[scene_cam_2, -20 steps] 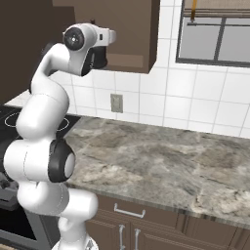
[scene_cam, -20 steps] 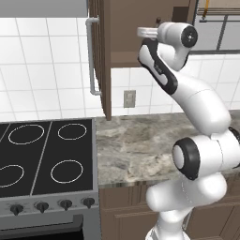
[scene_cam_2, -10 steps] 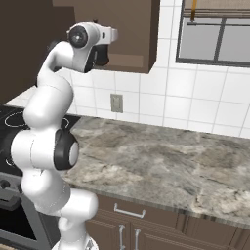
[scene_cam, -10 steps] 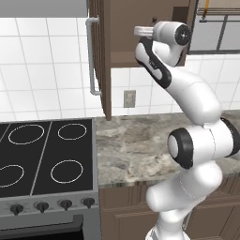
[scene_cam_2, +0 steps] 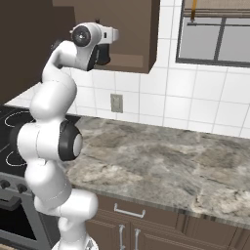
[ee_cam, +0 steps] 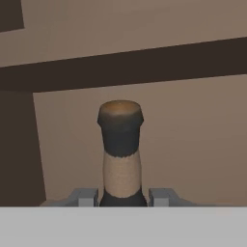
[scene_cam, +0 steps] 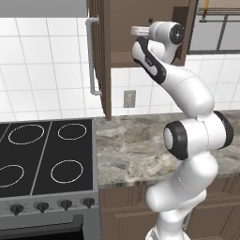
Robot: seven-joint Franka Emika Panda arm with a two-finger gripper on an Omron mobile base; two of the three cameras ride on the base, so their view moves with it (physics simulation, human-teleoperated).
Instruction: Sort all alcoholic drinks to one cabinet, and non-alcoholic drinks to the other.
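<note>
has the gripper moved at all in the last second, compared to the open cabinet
Yes, slightly. In the left base view the gripper has crept left, deeper into the cabinet opening and toward the grey door handle. Height looks unchanged.

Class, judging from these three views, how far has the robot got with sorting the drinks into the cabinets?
Done: nothing stored that can be confirmed. In hand: the gripper is shut on a dark bottle, neck between its fingers, facing the open cabinet and its shelf. Left: setting this bottle down; other drinks aren't visible here.
</note>
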